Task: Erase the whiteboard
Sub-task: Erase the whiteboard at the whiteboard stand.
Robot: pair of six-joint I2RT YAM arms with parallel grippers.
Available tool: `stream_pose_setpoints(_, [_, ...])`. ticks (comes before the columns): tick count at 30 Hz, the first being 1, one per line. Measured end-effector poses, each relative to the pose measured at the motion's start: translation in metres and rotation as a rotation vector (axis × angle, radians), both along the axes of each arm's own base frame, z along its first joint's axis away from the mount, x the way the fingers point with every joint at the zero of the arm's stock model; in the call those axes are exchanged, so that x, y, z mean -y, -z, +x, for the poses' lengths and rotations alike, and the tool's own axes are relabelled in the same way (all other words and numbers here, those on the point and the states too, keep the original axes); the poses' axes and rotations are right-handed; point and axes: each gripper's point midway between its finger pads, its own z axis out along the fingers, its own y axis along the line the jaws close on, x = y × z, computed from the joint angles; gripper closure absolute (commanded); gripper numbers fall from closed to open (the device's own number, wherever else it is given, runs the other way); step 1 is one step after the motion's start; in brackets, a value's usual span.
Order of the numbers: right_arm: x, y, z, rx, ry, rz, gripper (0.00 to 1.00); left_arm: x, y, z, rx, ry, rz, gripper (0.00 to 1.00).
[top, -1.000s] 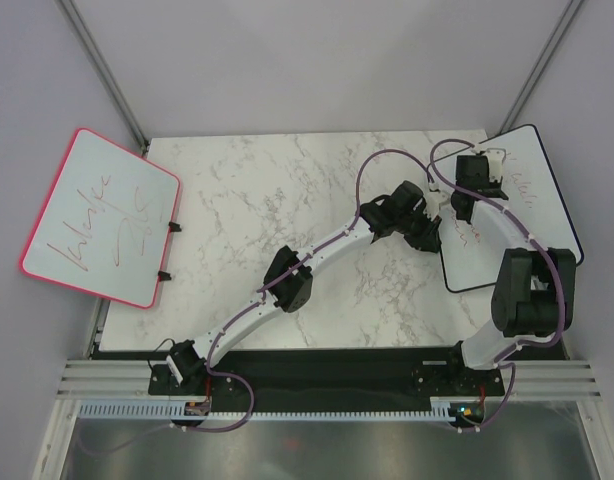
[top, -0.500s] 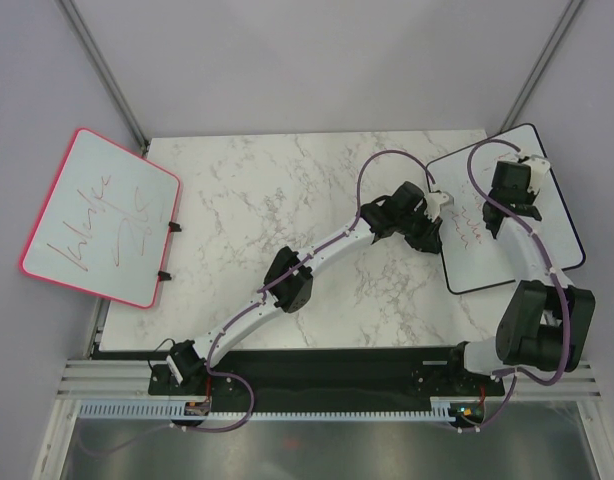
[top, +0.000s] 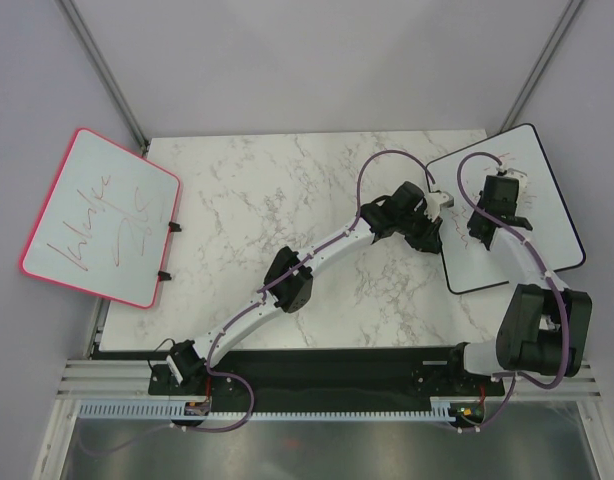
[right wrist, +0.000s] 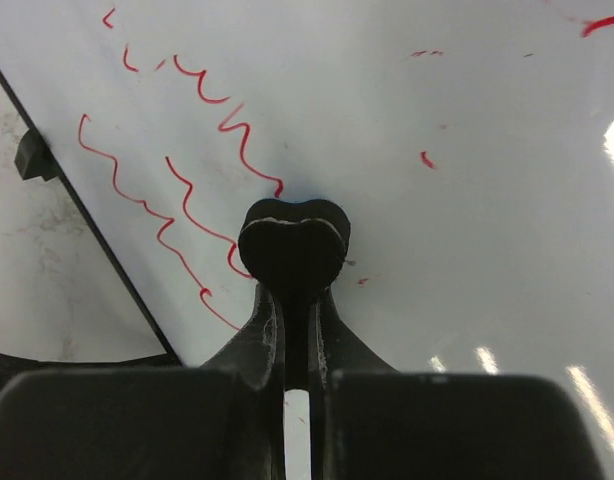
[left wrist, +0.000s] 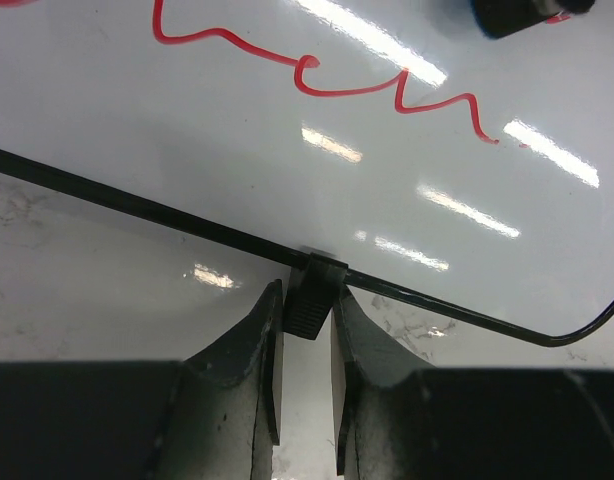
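Whiteboard at far right corner of desk, right side apparently overhanging desk's edge, though hard to confirm from above. Left jaws pinched on small black tab on thin black frame, bracing board. Right jaws closed on dark rounded eraser, pressed to white face just right of red scrawl; a few red flecks further right.

Risks: board skidding or pivoting toward overhang under wipe force beyond tab grip. Tab slipping from between left jaws, being small and smooth-looking. Eraser twisting out of narrow pinch under sideways drag. Ink smeared rather than lifted with uneven pressure.

Room: writing close to frame edge nearest left jaws, so little clearance between arms there, with possible wrist contact on strokes toward that edge. Open white face on other side, free for sweeping. Bare marble beyond left arm; pink-framed board well apart at desk's left edge.
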Motion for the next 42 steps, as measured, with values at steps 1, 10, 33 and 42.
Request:
stream_pose_setpoints(1, [-0.003, 0.002, 0.002, 0.001, -0.011, 0.016, 1.0, 0.0, 0.0, 0.0, 0.0, 0.0, 0.0, 0.98])
stream_pose_setpoints(10, [0.008, -0.009, 0.0, -0.054, 0.023, -0.073, 1.0, 0.001, 0.0, -0.001, 0.001, 0.001, -0.001, 0.98])
stream_pose_setpoints(33, [0.119, -0.091, 0.027, -0.097, 0.246, -0.428, 1.0, 0.002, -0.001, -0.003, -0.004, 0.001, -0.004, 0.98])
stream_pose_setpoints(42, [0.099, -0.068, 0.047, -0.064, 0.133, -0.42, 1.0, 0.002, -0.001, -0.002, -0.003, 0.0, -0.004, 0.98])
